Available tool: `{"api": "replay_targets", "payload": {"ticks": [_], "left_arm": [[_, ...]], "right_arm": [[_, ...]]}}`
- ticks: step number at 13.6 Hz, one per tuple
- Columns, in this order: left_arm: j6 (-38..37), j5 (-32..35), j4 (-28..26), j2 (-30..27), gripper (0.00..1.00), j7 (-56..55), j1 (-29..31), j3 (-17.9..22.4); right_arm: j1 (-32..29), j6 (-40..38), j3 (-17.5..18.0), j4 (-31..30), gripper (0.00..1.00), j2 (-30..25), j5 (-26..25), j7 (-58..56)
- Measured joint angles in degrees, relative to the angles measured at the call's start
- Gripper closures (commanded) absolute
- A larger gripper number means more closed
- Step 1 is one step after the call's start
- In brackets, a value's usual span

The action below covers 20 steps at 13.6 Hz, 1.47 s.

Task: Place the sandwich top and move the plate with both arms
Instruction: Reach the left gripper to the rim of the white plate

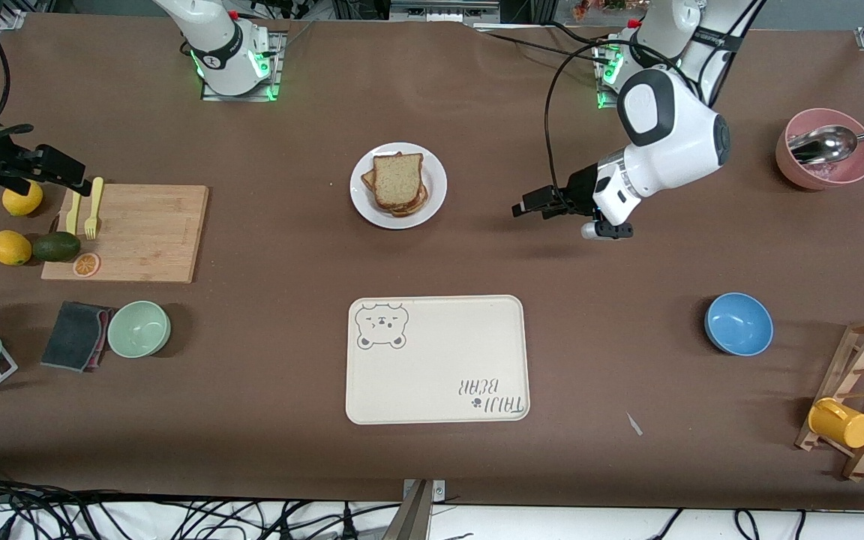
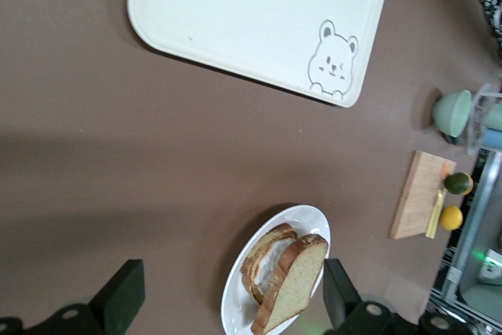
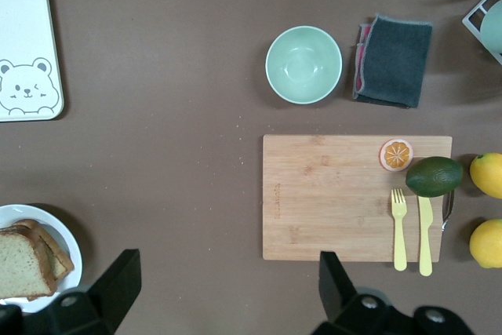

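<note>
Your sandwich top (image 1: 397, 178) already lies on the stack on the plate (image 1: 432, 196), just above the centre of the front view, so what is left, as I judge it, is the two-arm carry, probably to the bear-print tray (image 1: 438, 360) lower in that frame. To do it well, bring one gripper to each end of the plate's rim, come in low and level, and close both at once, so the plate does not tip and the bread does not slide off.

Your left gripper (image 1: 533, 208) hangs right of centre, over bare worktop (image 1: 627, 360) toward the left arm's end. Its fingers stand wide apart and hold nothing; its wrist view looks along the worktop at the plate. Your right gripper (image 1: 64, 176) is at the far left of the frame, over the cutting board (image 1: 132, 232)'s edge by the yellow fork (image 1: 91, 206), equally wide apart and empty.
</note>
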Motion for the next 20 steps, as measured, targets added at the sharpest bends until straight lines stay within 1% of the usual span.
{"api": "replay_targets", "payload": {"ticks": [2, 4, 7, 8, 11, 13, 17, 19, 20], "left_arm": [[0.36, -13.34, -2.87, 0.75, 0.00, 13.19, -0.03, -0.27], [0.45, -23.40, -5.43, 1.86, 0.00, 23.89, -0.49, -0.42], [0.51, -30.46, -6.82, 3.46, 0.00, 29.85, -1.37, -1.09], [0.94, -33.57, -7.10, 3.76, 0.00, 31.69, -1.52, -2.13], [4.87, -47.08, -8.83, 4.47, 0.00, 40.87, -1.98, -7.35], [5.61, -54.54, -9.64, 6.05, 0.00, 47.34, -2.45, -9.33], [5.55, -71.01, -9.74, 11.83, 0.00, 63.09, -5.70, -10.09], [5.49, -77.09, -8.89, 13.85, 0.00, 66.95, -8.53, -10.17], [5.49, -78.78, -8.19, 14.57, 0.00, 67.95, -10.03, -10.20]], "right_arm": [[0.00, 0.00, 0.03, 0.79, 0.00, 0.17, 0.01, 0.00], [0.08, 0.00, 0.16, 1.17, 0.00, 0.27, 0.01, 0.00], [0.10, -0.06, 0.18, 1.20, 0.00, 0.38, 0.01, 0.00], [0.10, -0.06, 0.18, 1.20, 0.00, 0.41, 0.01, 0.00], [0.10, -0.08, 0.18, 1.20, 0.00, 0.43, 0.01, 0.00], [0.10, -0.08, 0.16, 1.20, 0.00, 0.43, 0.01, 0.00], [0.08, -0.09, 0.12, 1.21, 0.00, 0.44, 0.01, 0.00], [0.08, -0.09, 0.12, 1.21, 0.00, 0.44, 0.01, 0.00], [0.08, -0.09, 0.12, 1.21, 0.00, 0.44, 0.01, 0.00]]}}
